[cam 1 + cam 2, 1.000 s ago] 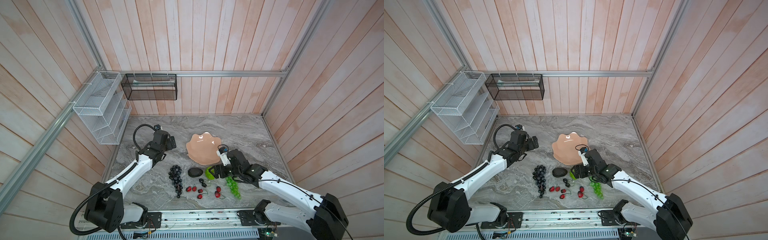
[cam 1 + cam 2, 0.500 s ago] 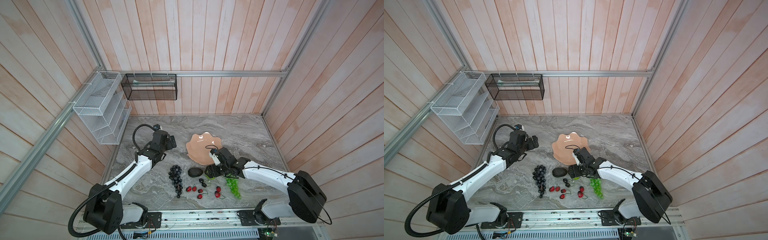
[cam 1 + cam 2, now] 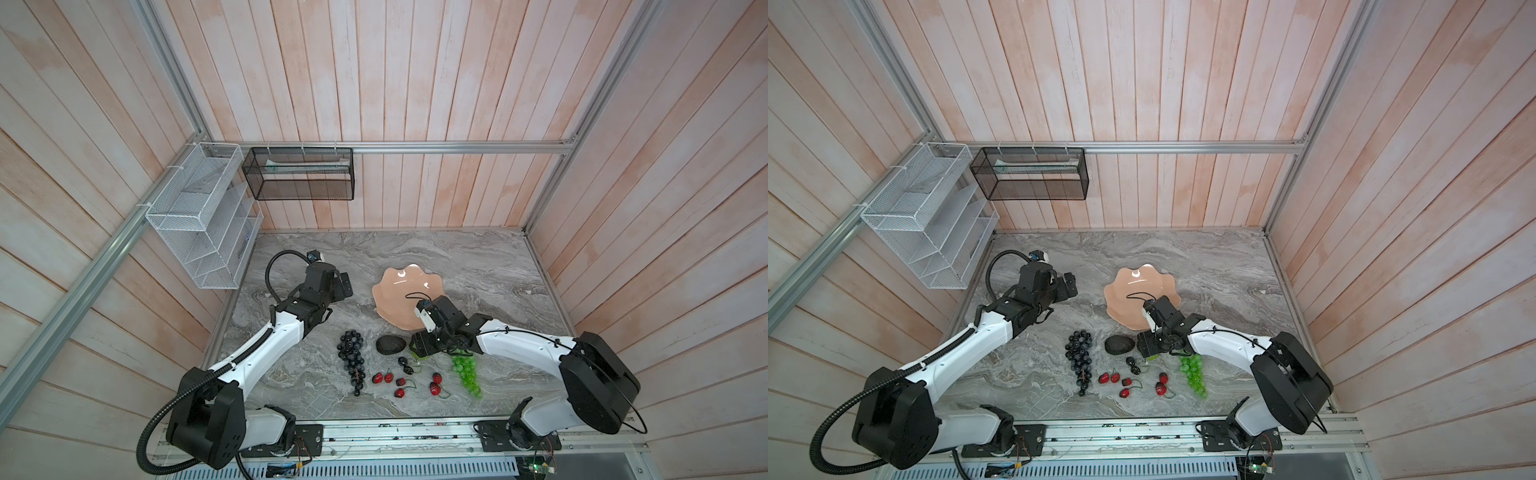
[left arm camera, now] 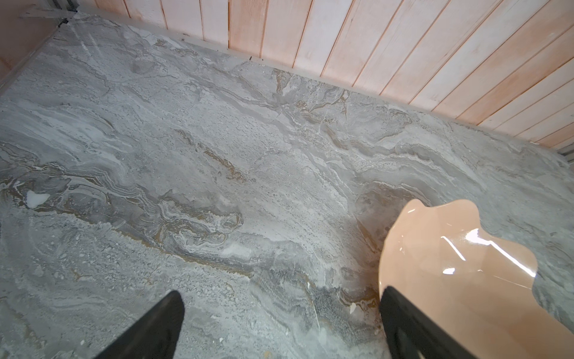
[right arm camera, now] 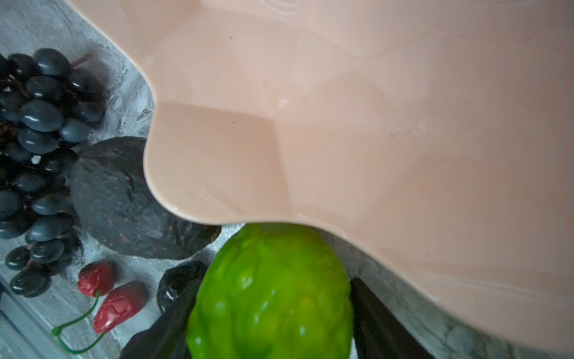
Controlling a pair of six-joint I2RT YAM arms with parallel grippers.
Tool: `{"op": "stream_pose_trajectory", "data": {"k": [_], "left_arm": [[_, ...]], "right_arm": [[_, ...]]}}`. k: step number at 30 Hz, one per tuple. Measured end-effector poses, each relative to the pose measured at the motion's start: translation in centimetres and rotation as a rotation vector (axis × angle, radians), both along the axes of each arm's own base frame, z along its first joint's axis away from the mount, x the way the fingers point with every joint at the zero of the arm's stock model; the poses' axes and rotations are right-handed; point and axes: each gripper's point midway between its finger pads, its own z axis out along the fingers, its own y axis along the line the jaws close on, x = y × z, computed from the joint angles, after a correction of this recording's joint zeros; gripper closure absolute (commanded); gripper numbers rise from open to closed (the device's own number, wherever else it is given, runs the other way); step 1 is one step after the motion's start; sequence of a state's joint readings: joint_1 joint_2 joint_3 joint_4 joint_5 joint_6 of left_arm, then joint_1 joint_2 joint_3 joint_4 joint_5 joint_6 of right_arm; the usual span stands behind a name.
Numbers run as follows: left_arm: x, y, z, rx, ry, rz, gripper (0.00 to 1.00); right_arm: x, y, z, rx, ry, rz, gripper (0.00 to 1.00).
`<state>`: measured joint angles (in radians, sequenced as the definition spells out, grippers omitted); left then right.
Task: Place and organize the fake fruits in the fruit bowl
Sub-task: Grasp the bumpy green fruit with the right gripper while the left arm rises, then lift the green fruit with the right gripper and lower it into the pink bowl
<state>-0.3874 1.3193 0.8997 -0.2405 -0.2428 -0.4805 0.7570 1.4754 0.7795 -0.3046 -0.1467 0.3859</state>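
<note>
Right wrist view: the right gripper [image 5: 273, 314] is straddling the bright green knobbly round fruit [image 5: 270, 279], with one dark jaw showing along each flank. The jaws are standing at a middling width. Whether they are pressing on the fruit or only flanking it cannot be told. The fruit is sitting outside the shallow glossy peach-pink bowl with the wavy scalloped rim [image 5: 341, 108], just beside that rim.

In both top views the bowl [image 3: 399, 291] is resting near the middle of the grey marbled bench [image 3: 478, 266], and nothing is lying inside it. All the other fruit is lying between the bowl and the bench edge where the arms are mounted:
- The black bumpy avocado [image 3: 390, 344] is lying just beside the right gripper [image 3: 417, 351].
- The dark purple grape bunch [image 3: 352, 361] is stretching toward the mounting edge, on the avocado's other side.
- The translucent green grape bunch [image 3: 467, 372] is lying partly under the right arm.
- The small black berries [image 3: 405, 365] and the small red stemmed cherries [image 3: 435, 388] are lying scattered between the two bunches.

The left gripper [image 3: 345, 286] is hovering beside the bowl, on the side toward the left edge, apart from every fruit. In the left wrist view its jaws are standing wide with only bare bench [image 4: 217, 155] between them.
</note>
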Motion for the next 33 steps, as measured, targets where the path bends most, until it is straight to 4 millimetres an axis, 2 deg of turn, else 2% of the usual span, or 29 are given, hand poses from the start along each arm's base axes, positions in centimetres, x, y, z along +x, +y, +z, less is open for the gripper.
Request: {"op": "stream_pose_trajectory", "data": {"k": [5,9,16,19,22,25,27,29,33], "left_arm": [[-0.3,0.1,0.3,-0.007,-0.005,0.004,0.00],[-0.4,0.2,0.7,-0.020,-0.015,0.012,0.00],[-0.7,0.3,1.6,-0.041,-0.035,0.021,0.00],[-0.8,0.5,1.3,-0.033,-0.025,0.025,0.00],[-1.1,0.8,0.9,-0.022,-0.007,0.036,0.00],[-1.4,0.9,0.7,-0.015,0.008,0.040,0.00],[-1.6,1.1,0.7,-0.012,0.015,0.041,0.00],[-1.9,1.2,0.8,-0.009,0.021,0.041,0.00],[-2.4,1.4,0.6,0.002,0.043,0.044,0.00]], "right_arm": [[-0.1,-0.2,0.1,0.005,-0.014,-0.003,0.43],[-0.5,-0.9,0.6,0.008,-0.033,-0.010,0.46],[-0.7,-1.4,4.3,0.059,-0.101,-0.021,0.48],[-0.4,-1.5,6.0,0.074,-0.122,-0.029,0.48],[1.2,-1.3,9.0,0.114,-0.162,-0.054,0.47],[4.1,-1.1,12.7,0.164,-0.224,-0.076,0.47],[6.3,-0.8,14.2,0.173,-0.262,-0.081,0.47],[8.3,-0.7,14.5,0.170,-0.282,-0.083,0.47],[11.7,-1.1,12.2,0.123,-0.270,-0.089,0.46]]}}
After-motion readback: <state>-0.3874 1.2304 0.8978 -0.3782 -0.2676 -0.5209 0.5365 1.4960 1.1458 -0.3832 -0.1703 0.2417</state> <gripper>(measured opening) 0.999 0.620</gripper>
